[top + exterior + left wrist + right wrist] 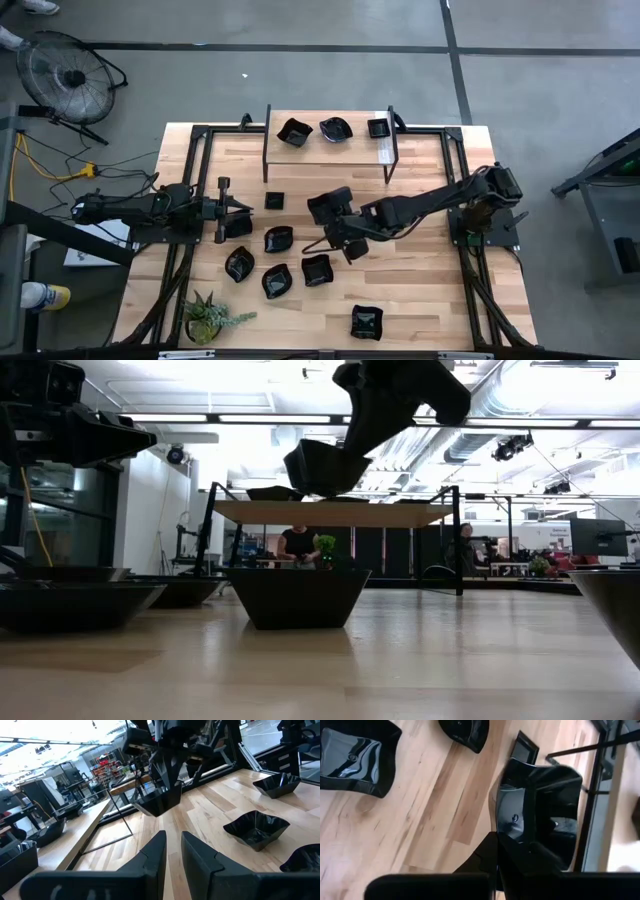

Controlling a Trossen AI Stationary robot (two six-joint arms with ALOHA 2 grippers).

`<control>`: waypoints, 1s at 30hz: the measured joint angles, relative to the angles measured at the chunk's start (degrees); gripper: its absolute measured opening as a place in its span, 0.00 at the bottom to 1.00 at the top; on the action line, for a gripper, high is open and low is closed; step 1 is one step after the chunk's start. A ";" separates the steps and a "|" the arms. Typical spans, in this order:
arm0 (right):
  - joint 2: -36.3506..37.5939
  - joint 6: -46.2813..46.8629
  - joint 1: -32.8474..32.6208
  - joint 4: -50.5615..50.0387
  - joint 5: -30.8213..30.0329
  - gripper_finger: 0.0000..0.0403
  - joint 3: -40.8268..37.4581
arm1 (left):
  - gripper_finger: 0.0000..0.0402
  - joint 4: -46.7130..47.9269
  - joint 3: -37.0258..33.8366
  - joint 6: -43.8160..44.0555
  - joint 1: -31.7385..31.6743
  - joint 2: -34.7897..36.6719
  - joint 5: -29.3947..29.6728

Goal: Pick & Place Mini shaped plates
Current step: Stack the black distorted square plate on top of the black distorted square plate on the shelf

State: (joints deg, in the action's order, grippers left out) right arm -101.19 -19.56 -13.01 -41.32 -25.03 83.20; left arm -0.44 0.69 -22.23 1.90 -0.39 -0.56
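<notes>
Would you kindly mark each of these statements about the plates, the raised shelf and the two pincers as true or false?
1. The right pincer is shut on a black plate held clear of the table. True.
2. The raised shelf carries no plates. False: three black plates sit on it.
3. The left pincer grips a plate. False: nothing sits between its fingers, which stand slightly apart.
4. The potted plant stands near the table's front left corner. True.
5. The held plate hangs below the shelf top in the low view. False: it shows above the shelf board.
</notes>
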 joint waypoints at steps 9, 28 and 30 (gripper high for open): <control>-0.19 -3.66 3.14 -1.15 0.03 0.00 4.23 | 0.14 0.01 0.00 0.00 0.00 0.00 -0.01; -6.88 -9.05 11.54 -1.54 -4.17 0.00 18.95 | 0.14 0.01 0.00 0.01 -0.01 -0.01 0.00; -7.40 -9.04 12.51 -0.94 -4.04 0.00 20.19 | 0.14 -0.01 0.00 0.01 -0.01 -0.01 0.00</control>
State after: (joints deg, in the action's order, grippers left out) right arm -108.59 -28.60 -0.49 -42.27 -29.07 103.40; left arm -0.44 0.69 -22.22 1.89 -0.40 -0.56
